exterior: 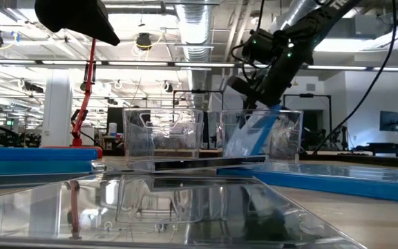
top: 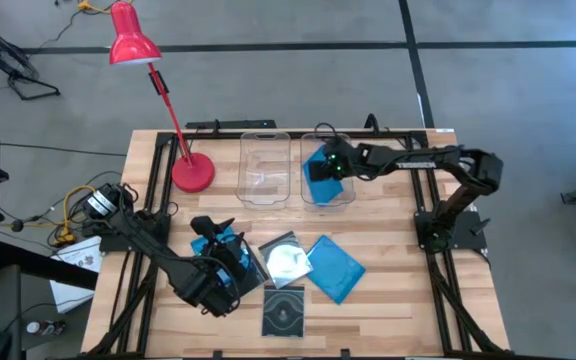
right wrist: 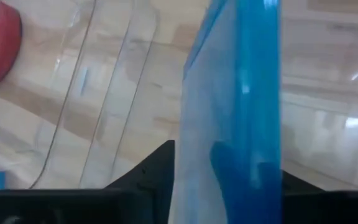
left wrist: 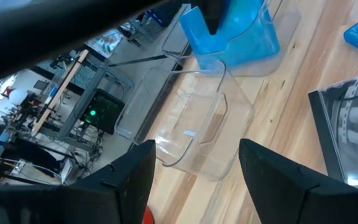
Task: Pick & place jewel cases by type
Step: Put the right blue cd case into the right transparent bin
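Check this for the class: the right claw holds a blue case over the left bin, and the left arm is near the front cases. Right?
Not quite. The right claw holds the blue case over the right bin, not the left bin, which is empty; the high view shows it. The left claw is indeed near the front cases.

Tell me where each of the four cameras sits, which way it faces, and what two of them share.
High view: overhead, facing down on the table, showing both arms.
Low view: at tabletop height, facing across; right tool lowers a blue case into the right bin.
Left wrist view: on the left arm, facing the empty bin past its open fingers.
Right wrist view: on the right arm, fingers gripping the blue case.
Shared: all see the blue case.
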Robot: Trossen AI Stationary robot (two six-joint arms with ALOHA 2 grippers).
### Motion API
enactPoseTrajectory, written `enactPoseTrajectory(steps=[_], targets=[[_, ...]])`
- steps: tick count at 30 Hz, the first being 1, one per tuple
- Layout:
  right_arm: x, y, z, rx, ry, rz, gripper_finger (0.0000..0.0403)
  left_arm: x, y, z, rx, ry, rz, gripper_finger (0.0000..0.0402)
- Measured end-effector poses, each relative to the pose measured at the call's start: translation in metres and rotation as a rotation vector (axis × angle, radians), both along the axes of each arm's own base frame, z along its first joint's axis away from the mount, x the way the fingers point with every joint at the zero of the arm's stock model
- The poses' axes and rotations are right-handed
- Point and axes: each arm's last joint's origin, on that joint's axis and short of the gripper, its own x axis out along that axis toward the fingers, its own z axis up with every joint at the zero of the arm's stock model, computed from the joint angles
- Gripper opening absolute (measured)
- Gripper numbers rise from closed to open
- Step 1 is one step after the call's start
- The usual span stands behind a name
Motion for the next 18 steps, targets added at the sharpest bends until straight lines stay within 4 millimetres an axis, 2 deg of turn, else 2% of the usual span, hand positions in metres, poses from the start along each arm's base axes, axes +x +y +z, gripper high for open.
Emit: enactPoseTrajectory(steps=[4,10,18], targets=[[-0.001,0.000,0.002,0.011,-0.005,0.010,0.0167,-0.001,-0.001,0.000,0.000,0.000,-0.005,0.0226],[-0.009,0.000,0.017,-0.024,-0.022,0.032,0.0209,-0.001,-0.001,0.000,0.000,0.000,-0.006,0.0226],[-0.013,0.003,0.015,-0.026,0.036,0.024,0.0227,-0.001,-0.001,0.000,0.003,-0.003,-0.007,0.0226]])
